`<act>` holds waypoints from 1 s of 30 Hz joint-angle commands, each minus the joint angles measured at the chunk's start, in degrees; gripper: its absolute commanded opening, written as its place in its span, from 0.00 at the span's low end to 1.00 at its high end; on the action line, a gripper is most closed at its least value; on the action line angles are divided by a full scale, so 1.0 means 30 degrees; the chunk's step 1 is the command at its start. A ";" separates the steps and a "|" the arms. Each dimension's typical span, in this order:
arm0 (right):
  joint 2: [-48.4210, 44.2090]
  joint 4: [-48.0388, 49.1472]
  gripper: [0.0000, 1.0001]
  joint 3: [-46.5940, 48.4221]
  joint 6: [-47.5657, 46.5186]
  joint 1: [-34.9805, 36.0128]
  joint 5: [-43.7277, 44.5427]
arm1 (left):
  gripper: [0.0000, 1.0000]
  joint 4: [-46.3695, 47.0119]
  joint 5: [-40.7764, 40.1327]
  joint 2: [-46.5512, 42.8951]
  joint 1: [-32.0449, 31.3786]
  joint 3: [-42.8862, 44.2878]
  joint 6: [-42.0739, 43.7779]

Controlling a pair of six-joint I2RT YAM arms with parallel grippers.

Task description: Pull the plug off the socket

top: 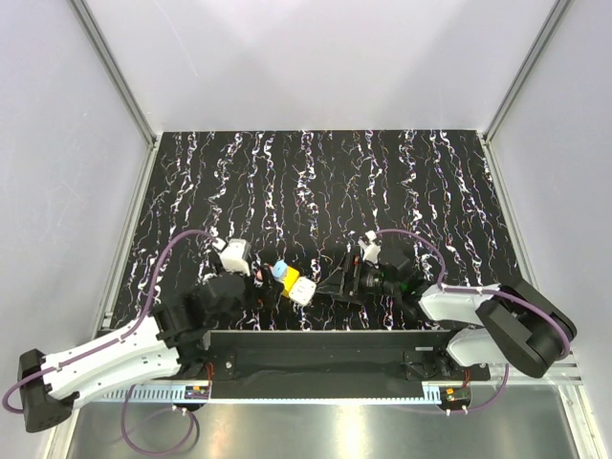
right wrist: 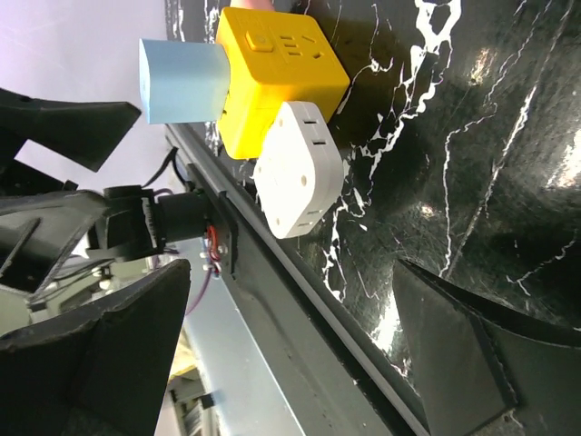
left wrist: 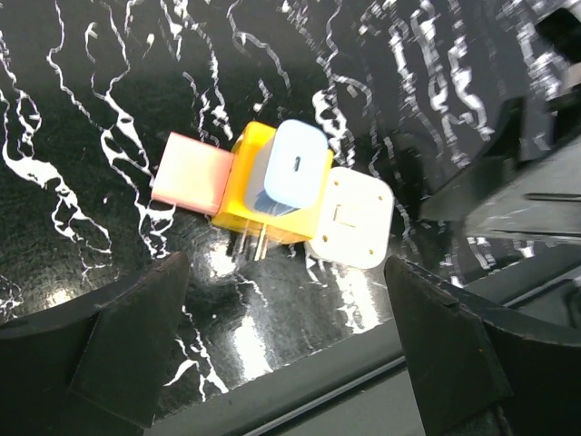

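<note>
marbled table (top: 382, 191); socket (left wrist: 238, 189) between both wide, empty jaws; pink plug (left wrist: 189, 173) partly hidden.

Socket: yellow socket (top: 286, 278) on the black marbled table (top: 382, 182), lying between the two sets of fingers.
Plugs: blue plug (top: 280, 268) on the cube; white plug (top: 303, 292) on the side facing the right fingers; pink plug (top: 260, 273) facing the left fingers.
Left gripper (top: 251, 287): fingertips just beside the pink plug; contact unclear.
Right gripper (top: 335, 279): fingertips near the white plug, apart from it.
</note>
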 commanded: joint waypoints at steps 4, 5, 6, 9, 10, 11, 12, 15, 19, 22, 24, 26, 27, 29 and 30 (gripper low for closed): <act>-0.0857 -0.1675 0.99 0.0568 -0.1134 -0.0065 -0.0392 | 0.99 0.1769 -0.1116 0.2593 -0.0064 0.0019 0.0429; -0.0712 -0.1323 1.00 0.0539 -0.1017 -0.0094 -0.0540 | 0.99 0.1943 -0.1407 0.3409 -0.0035 0.0194 0.0575; -0.0536 -0.1146 1.00 0.0509 -0.0957 -0.0065 -0.0658 | 0.99 0.2177 -0.1526 0.3794 -0.0064 0.0195 0.0722; 0.0109 -0.0386 1.00 0.0568 -0.0753 -0.0065 -0.1214 | 0.99 0.3610 -0.1558 0.4907 -0.0064 -0.0009 0.1567; 0.0284 -0.0121 1.00 0.0597 -0.0636 -0.0036 -0.1303 | 0.99 0.4050 -0.1324 0.4999 -0.0064 -0.0271 0.1892; 0.0547 0.0114 1.00 0.0539 -0.0548 -0.0035 -0.1391 | 0.98 0.5011 -0.0974 0.5057 -0.0064 -0.0447 0.2098; 0.0666 0.0319 1.00 0.0567 -0.0344 -0.0064 -0.1479 | 0.98 0.5427 -0.0797 0.5029 -0.0064 -0.0565 0.2506; 0.1076 0.0760 1.00 0.0684 -0.0341 -0.0036 -0.1742 | 0.96 0.6426 -0.0502 0.4882 -0.0035 -0.1005 0.3006; 0.1662 0.0818 1.00 0.1065 -0.0283 -0.0006 -0.2035 | 0.92 0.6721 -0.0589 0.5876 -0.0035 -0.0481 0.3740; 0.1927 0.1112 1.00 0.1329 -0.0224 -0.0006 -0.2271 | 0.92 0.6809 -0.0356 0.7135 0.0053 0.0133 0.4150; 0.1810 0.0967 1.00 0.1475 -0.0166 0.0110 -0.2125 | 0.92 0.6603 -0.0472 0.7869 0.0140 0.0312 0.4121; 0.1664 0.0820 1.00 0.1563 -0.0137 0.0199 -0.2036 | 0.88 0.6836 -0.0327 0.8366 0.0228 0.0371 0.4180; 0.1605 0.0732 1.00 0.1564 -0.0107 0.0199 -0.1920 | 0.86 0.6896 -0.0384 0.8427 0.0316 0.0313 0.4151; 0.1517 0.0586 1.00 0.1563 -0.0078 0.0345 -0.1802 | 0.83 0.7363 -0.0269 0.8486 0.0433 0.0167 0.4209; 0.1488 0.0440 1.00 0.1535 -0.0107 0.0374 -0.1715 | 0.83 0.7626 -0.0122 0.8428 0.0463 0.0079 0.4354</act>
